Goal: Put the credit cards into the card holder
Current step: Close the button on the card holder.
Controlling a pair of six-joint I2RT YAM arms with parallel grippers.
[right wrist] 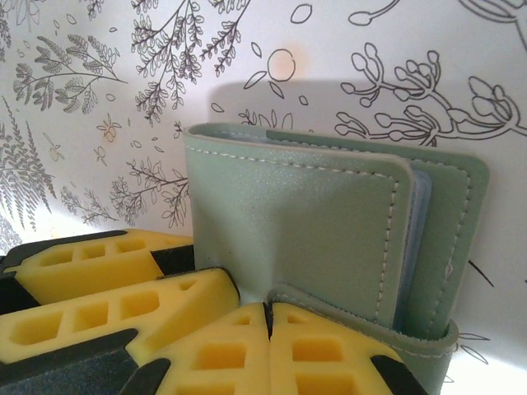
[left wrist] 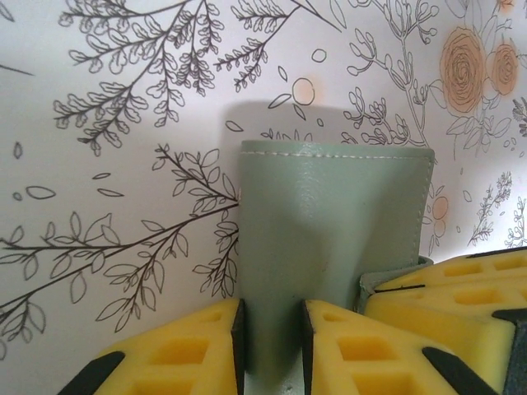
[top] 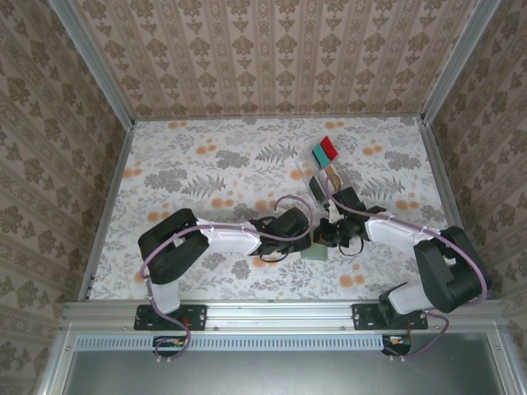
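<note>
left pincer clamps the lower edge of the grey-green card holder, which stands upright just ahead of it. right pincer is closed, pads together against the card holder's near flap; whether it pinches a layer is unclear. red and teal credit cards lie well beyond the right pincer.

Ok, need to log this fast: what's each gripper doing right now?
Left gripper: closed on the card holder.
Right gripper: closed at the card holder's edge; whether it grips cannot be told.
</note>
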